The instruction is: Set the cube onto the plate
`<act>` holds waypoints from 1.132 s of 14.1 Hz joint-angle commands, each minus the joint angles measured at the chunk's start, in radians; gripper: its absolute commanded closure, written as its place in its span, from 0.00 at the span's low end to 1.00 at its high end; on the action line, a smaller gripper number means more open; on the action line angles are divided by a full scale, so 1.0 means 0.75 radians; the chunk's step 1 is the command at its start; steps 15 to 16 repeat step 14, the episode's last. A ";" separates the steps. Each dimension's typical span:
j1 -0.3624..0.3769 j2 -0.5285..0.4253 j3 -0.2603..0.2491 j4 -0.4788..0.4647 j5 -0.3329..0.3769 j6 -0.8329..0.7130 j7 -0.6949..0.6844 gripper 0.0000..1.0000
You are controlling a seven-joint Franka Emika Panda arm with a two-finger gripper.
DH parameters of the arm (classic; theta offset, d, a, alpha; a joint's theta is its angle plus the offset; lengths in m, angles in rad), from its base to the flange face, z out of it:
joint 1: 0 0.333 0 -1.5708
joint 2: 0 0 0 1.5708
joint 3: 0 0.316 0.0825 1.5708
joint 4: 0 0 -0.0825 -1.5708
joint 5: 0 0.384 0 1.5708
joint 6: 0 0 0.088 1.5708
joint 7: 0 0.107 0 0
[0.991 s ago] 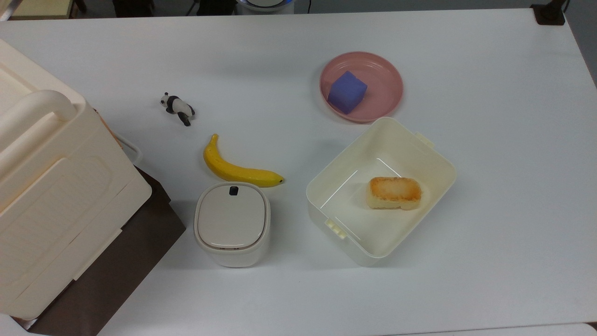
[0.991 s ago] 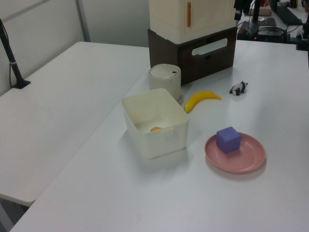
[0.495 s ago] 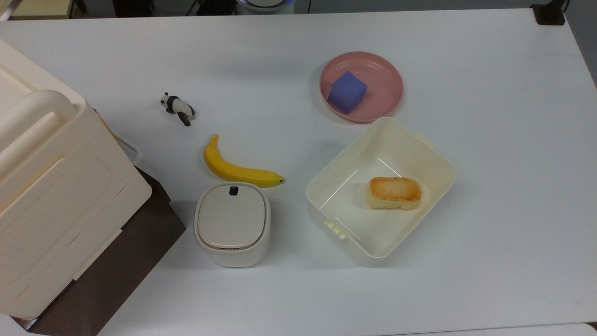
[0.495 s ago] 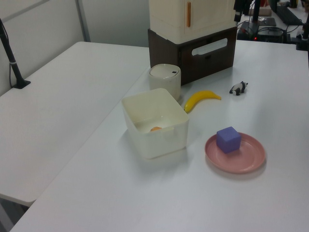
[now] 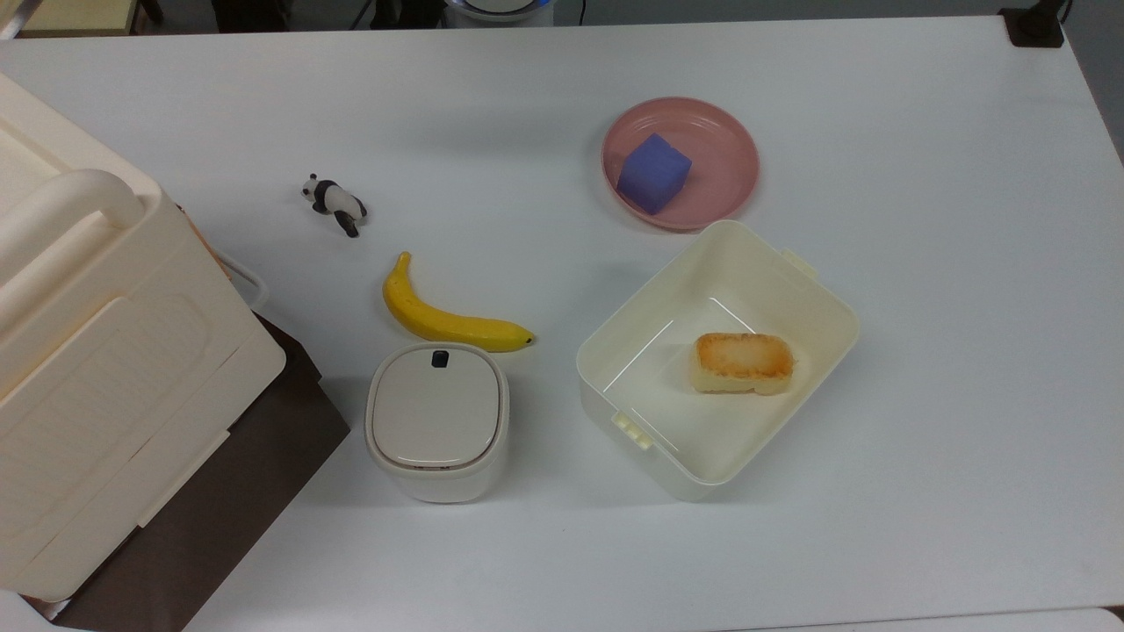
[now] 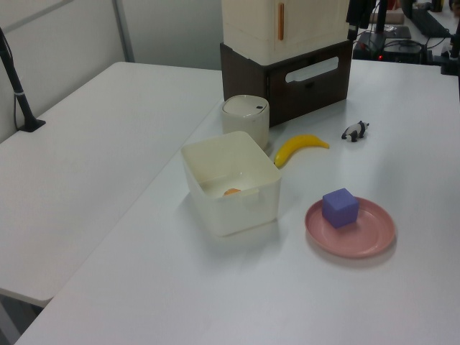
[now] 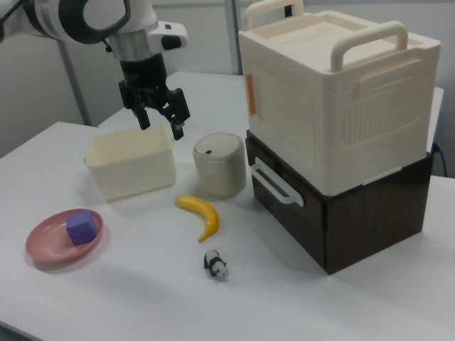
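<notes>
Cube (image 5: 653,173), blue-purple, plain faces: resting on the pink plate (image 5: 724,189), toward the top view's left half of the dish, one corner turned toward the rim. Position of cube and plate unchanged against the frames of a second and half a second ago; no item on the white table (image 5: 948,290) has shifted in that interval. Listing in the top view, left to right: large cream lidded case (image 5: 97,351) with handles, stacked on a dark brown box (image 5: 237,491); small panda figurine (image 5: 334,201), standing apart on bare table; yellow banana (image 5: 443,318), lying curved, its tip close to the small cream lidded bin (image 5: 436,420), which stands upright just below it; open cream rectangular tub (image 5: 615,351), set at an angle, with a toasted yellow bread-like block (image 5: 743,362) lying on its floor; the plate sits just above the tub's upper corner, nearly touching it. Gripper (image 7: 158,122), seen in the right view: raised in the air above the tub's far side, well apart from cube and plate, fingers (image 7: 178,121) spread wide with nothing between them. In the right view the plate lies at the far left, with the tub and bin behind and the banana and panda to its right.
</notes>
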State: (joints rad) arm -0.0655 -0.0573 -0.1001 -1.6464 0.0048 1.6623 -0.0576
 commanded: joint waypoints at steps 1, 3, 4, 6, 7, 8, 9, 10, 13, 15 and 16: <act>-0.092 0.015 0.094 0.021 0.039 -0.022 -0.009 0.00; -0.087 0.013 0.093 0.019 0.039 -0.024 -0.005 0.00; -0.080 0.013 0.093 0.019 0.037 -0.024 -0.005 0.00; -0.070 0.013 0.084 0.017 0.037 -0.024 -0.005 0.00; -0.066 0.011 0.080 0.017 0.037 -0.024 -0.001 0.00; -0.062 0.011 0.078 0.017 0.037 -0.024 -0.001 0.00; -0.060 0.013 0.078 0.017 0.037 -0.026 -0.001 0.00; -0.060 0.013 0.078 0.017 0.037 -0.024 0.011 0.00; -0.033 0.013 0.074 0.017 0.032 -0.022 0.042 0.00; -0.035 0.013 0.072 0.017 0.032 -0.022 0.044 0.00; -0.035 0.013 0.072 0.017 0.032 -0.022 0.044 0.00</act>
